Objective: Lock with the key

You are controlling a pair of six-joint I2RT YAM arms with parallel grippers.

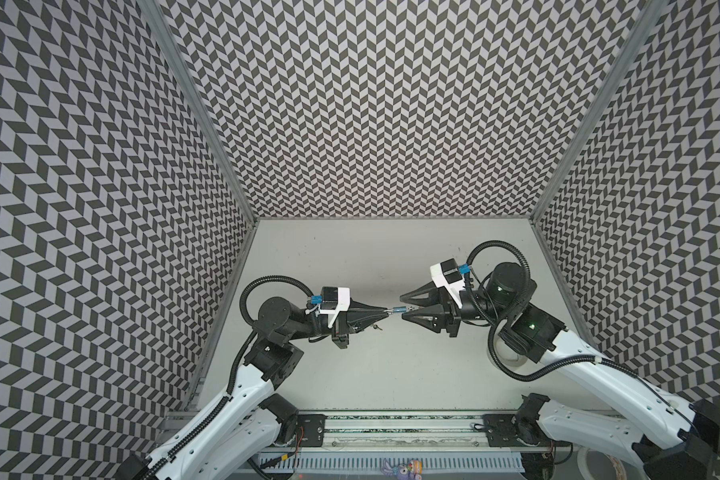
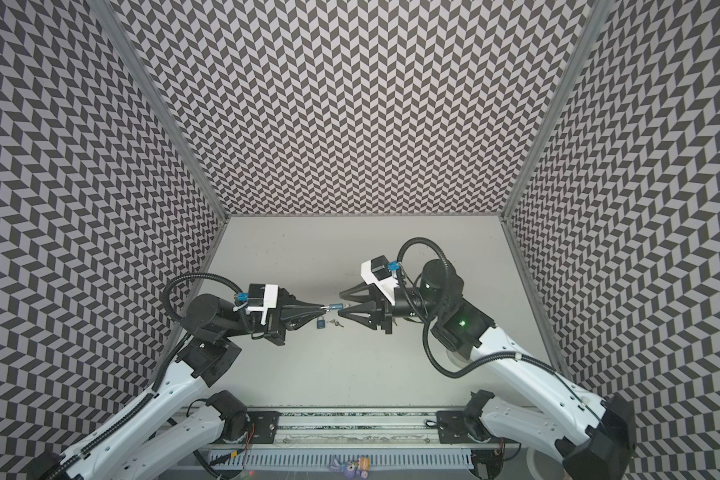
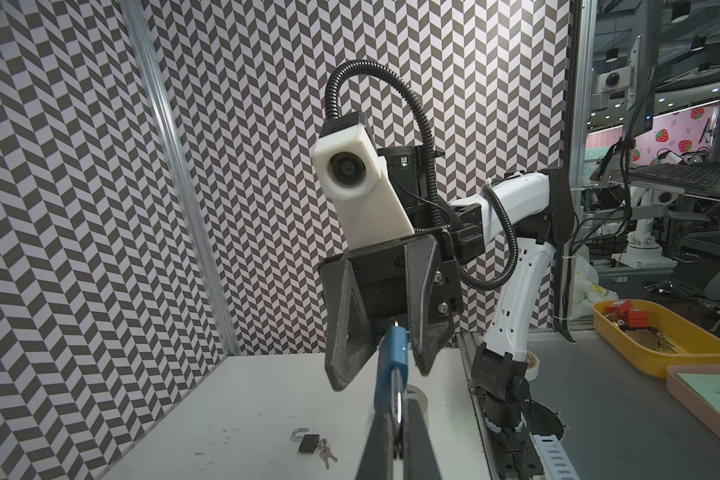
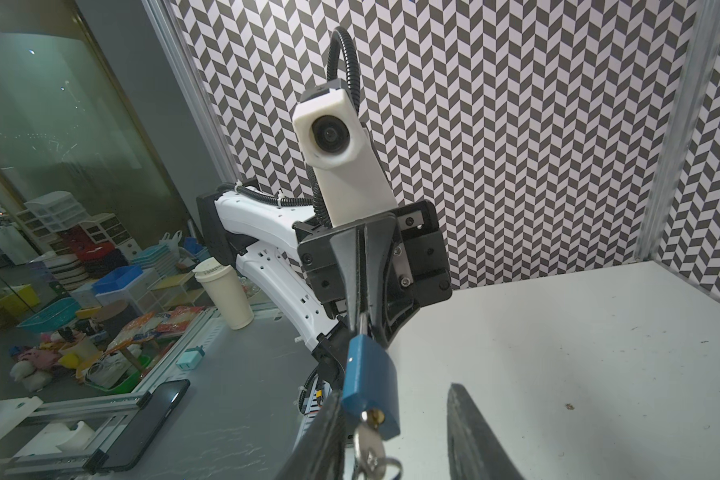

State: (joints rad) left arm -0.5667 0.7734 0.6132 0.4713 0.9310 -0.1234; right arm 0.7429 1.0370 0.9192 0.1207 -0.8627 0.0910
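Observation:
A blue padlock (image 1: pixel 399 309) (image 2: pixel 334 306) hangs in the air over the middle of the table, between the two grippers. My left gripper (image 1: pixel 385 310) (image 2: pixel 323 307) (image 3: pixel 398 405) is shut on its silver shackle (image 3: pixel 398 409); the padlock body (image 3: pixel 391 365) points away from it. A key (image 4: pixel 368 449) sits in the keyhole on the padlock's (image 4: pixel 371 390) underside, with a key ring hanging from it. My right gripper (image 1: pixel 402 307) (image 2: pixel 341 305) (image 4: pixel 395 392) is open, its fingers (image 4: pixel 470 436) either side of the padlock's key end. The key rests beside one finger and is not clamped.
A dark padlock (image 3: pixel 308 443) (image 2: pixel 321 323) with its shackle open lies on the white table (image 1: pixel 391 374) under the grippers, with keys (image 3: pixel 327 454) (image 2: pixel 336 323) next to it. A tape roll (image 3: pixel 417 397) lies nearby. Patterned walls close three sides of the table.

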